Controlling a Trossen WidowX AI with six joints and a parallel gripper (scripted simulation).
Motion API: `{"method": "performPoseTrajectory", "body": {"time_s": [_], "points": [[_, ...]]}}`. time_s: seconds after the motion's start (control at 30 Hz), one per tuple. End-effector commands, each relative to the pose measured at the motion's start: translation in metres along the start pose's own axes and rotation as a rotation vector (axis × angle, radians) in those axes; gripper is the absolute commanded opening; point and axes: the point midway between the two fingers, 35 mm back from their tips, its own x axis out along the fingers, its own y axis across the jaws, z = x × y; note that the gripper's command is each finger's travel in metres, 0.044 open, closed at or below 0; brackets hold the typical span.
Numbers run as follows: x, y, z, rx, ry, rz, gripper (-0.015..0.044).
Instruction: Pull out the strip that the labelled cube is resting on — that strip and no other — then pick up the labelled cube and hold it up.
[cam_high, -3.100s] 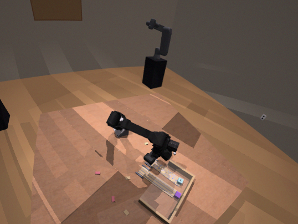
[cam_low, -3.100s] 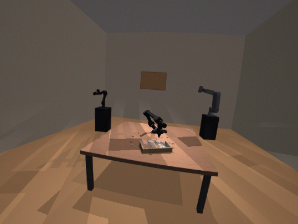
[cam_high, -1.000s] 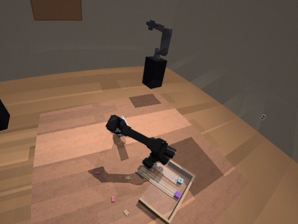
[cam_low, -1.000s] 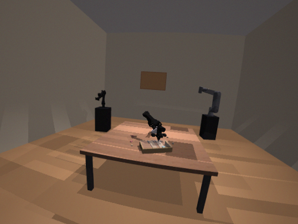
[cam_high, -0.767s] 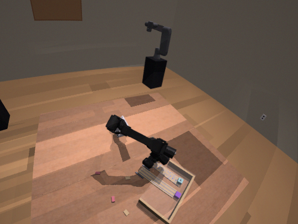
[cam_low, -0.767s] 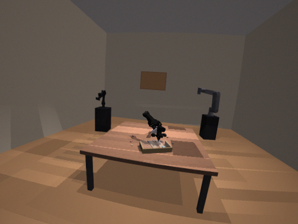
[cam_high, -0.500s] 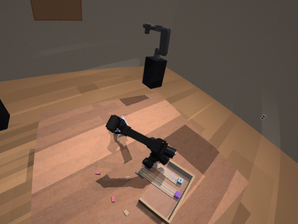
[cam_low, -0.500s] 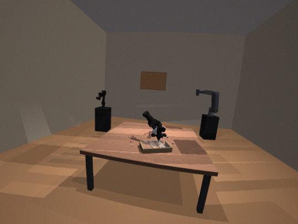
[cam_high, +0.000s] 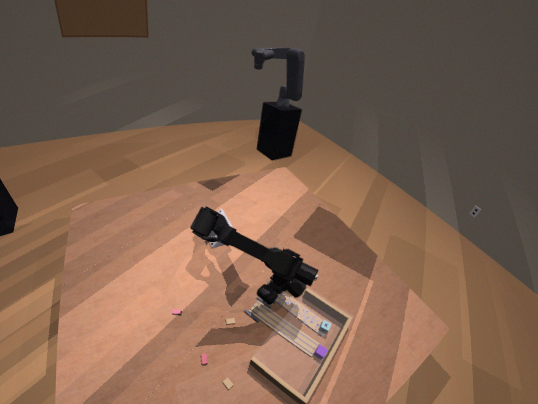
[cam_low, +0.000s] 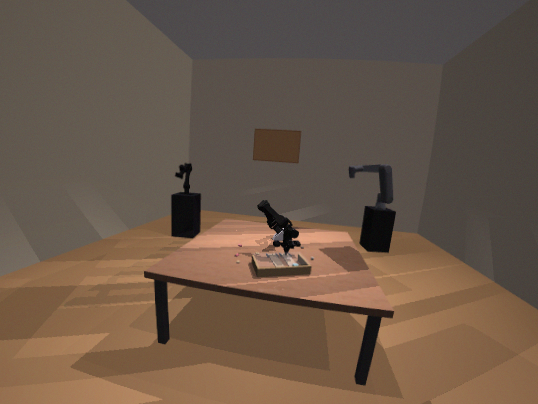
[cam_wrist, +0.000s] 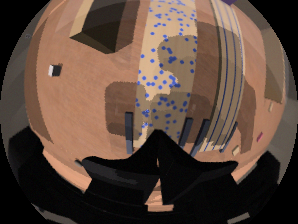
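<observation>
A light blue cube with a dark mark rests on the far end of the blue-dotted strip. A purple cube sits on the far end of the striped strip, beside the dotted one; only its edge shows at the top of the wrist view. My gripper is shut with nothing visible between the fingers. In the wrist view its tips overlap the near end of the dotted strip; their exact height is unclear. The labelled cube is outside the wrist view.
A low wooden frame surrounds the cubes' ends of the strips. Dark upright guides flank the near strip ends. Pink pieces and tan pieces lie on the table outside the frame.
</observation>
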Motion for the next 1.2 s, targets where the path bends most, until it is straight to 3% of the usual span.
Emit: {"method": "performPoseTrajectory", "body": {"time_s": [0.0,1.17], "points": [[0.004,-0.001,0.0,-0.002,0.004,-0.002,0.0],[0.005,-0.001,-0.052,-0.004,0.006,-0.002,0.0]]}}
